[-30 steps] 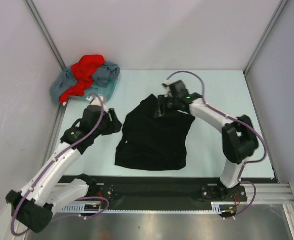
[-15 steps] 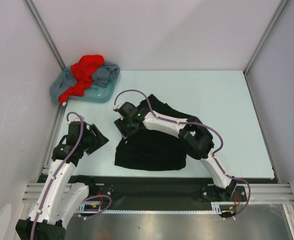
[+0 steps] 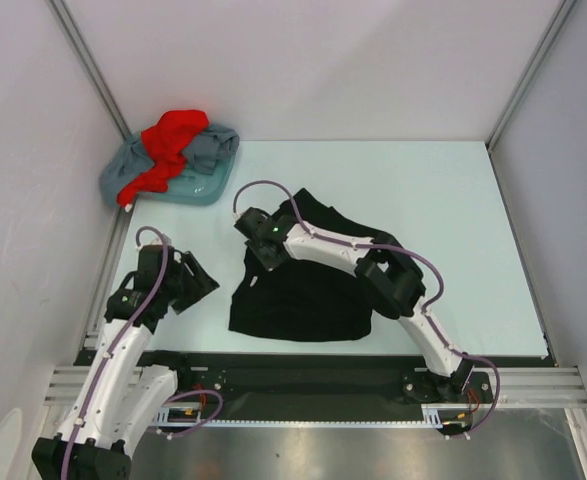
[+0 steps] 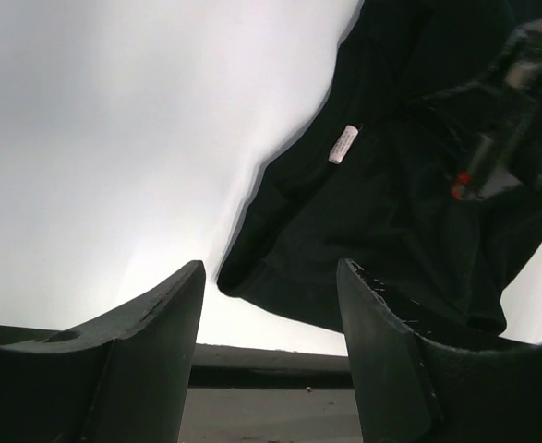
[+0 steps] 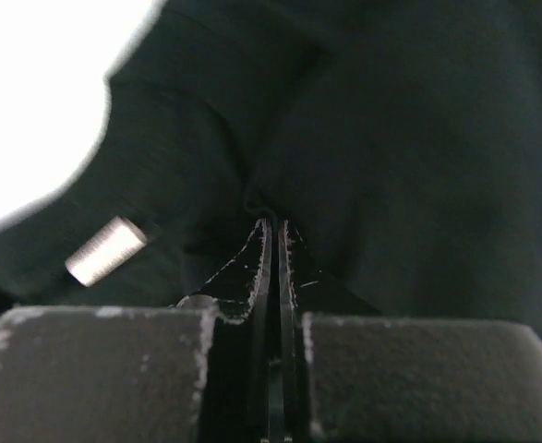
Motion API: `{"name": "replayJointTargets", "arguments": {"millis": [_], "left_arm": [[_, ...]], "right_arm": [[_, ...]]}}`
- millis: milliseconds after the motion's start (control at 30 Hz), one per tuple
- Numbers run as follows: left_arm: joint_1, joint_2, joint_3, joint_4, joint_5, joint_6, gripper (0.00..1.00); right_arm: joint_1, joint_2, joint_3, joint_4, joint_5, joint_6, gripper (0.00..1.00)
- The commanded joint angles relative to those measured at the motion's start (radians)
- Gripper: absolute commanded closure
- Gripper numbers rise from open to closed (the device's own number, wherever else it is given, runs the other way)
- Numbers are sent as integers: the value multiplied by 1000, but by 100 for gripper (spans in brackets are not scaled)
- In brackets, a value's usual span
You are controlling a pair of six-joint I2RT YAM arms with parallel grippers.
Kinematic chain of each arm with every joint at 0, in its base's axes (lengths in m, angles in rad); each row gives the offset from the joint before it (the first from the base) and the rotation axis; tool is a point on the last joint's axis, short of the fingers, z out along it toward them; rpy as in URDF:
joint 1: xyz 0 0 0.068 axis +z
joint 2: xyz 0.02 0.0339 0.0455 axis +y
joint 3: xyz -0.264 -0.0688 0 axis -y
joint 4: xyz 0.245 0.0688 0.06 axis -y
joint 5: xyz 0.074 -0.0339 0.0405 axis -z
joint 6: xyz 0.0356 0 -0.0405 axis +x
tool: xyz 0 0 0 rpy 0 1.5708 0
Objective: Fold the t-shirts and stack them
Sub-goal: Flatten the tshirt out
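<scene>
The black t-shirt lies in the middle of the table, its right side folded over to the left. My right gripper reaches across it to its left edge, shut on a pinch of the black cloth next to a white label. My left gripper is open and empty, low over the table just left of the shirt. In the left wrist view the shirt's edge lies just beyond my open left gripper. The red t-shirt lies crumpled on the grey-blue t-shirt in the far left corner.
White walls and metal posts close in the table on the left, back and right. A black rail runs along the near edge by the arm bases.
My right gripper has moved across to the shirt's left edge and closed there. My left arm has pulled back from the shirt toward the near left.
</scene>
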Motion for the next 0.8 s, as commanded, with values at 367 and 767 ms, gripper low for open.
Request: {"name": "replayJointTargets", "arguments": {"millis": [367,767], "left_arm": [[6,89,10,139,37,23,35],[-124,384,96,276,178,90,31]], "right_arm": [[-851,-1154,-818,-173,21,268,83],[-1009,-1262,-1018,-125,-348,272,29]]}}
